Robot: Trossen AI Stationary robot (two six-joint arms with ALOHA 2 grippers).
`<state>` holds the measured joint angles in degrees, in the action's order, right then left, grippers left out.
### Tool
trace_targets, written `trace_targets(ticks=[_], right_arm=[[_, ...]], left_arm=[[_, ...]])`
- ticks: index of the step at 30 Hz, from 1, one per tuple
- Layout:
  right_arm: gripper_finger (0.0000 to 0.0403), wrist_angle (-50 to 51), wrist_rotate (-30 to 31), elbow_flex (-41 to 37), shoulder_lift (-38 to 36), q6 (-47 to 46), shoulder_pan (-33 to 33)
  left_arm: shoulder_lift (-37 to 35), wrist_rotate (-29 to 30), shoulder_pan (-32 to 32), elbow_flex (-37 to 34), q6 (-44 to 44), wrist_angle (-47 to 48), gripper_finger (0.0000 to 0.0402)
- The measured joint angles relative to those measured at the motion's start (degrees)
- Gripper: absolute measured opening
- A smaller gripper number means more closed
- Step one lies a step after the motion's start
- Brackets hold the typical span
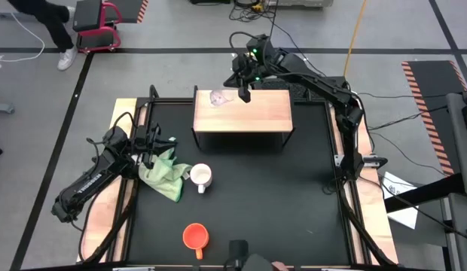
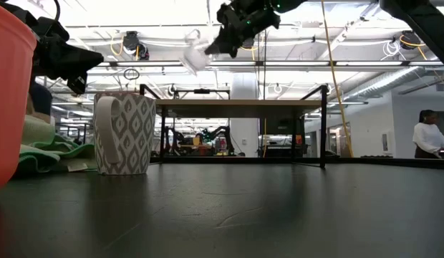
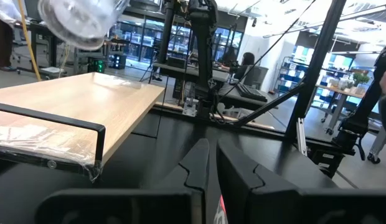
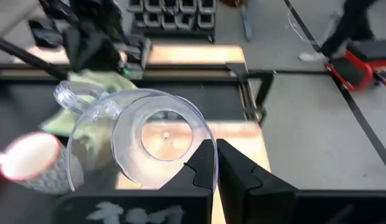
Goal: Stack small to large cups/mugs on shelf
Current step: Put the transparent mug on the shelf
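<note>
The right gripper [image 1: 243, 95] was seen closed on the rim of the clear glass cup [image 1: 219, 98], its fingers pinched together over the cup's edge in the right wrist view. The cup [image 4: 140, 146] was held in the air above the far left corner of the shelf [image 1: 252, 120], well clear of the wooden top, as the low view showed. It hung tilted, with its mouth turned toward the wrist camera and its handle pointing away to one side, so its long axis lay far from upright. The coming move was judged to turn on that tilt: the cup would need righting and lowering straight down onto the board beneath it.

Most of the shelf top lay bare to the right of the cup, giving open room, though the far edge and left edge of the board were close by.

The left gripper [image 1: 153, 143] was parked at the left side of the desk [image 1: 294, 203], its fingers nearly shut and holding nothing, just beside the green cloth [image 1: 166, 175]. The white mug [image 1: 200, 177] stood touching the cloth's right edge, and the orange mug [image 1: 195, 236] stood near the front edge. The left arm was the nearer one to both mugs.
</note>
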<state>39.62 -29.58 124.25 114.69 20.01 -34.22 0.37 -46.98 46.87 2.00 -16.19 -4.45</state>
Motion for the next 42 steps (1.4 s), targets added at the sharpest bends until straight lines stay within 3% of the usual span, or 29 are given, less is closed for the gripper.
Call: trace_targets(ticks=[11, 16, 21, 42], right_arm=[[0.0, 11.97, 13.39, 0.04, 0.11, 7.78, 0.7], [0.0, 15.01, 14.99, 0.04, 0.11, 9.22, 1.42], [0.0, 18.04, 20.58, 0.04, 0.11, 11.59, 2.5], [0.0, 18.67, 20.54, 0.04, 0.11, 13.7, 3.77]], left_arm=[[0.01, 0.04, 0.0, 0.02, 0.72, 0.02, 0.0031], [-0.01, 0.06, 0.02, 0.0, 0.74, 0.02, 0.0031], [0.0, 0.07, 0.02, 0.01, 0.87, 0.23, 0.0031], [0.01, 0.15, 0.02, 0.0, 1.05, 0.5, 0.0031]])
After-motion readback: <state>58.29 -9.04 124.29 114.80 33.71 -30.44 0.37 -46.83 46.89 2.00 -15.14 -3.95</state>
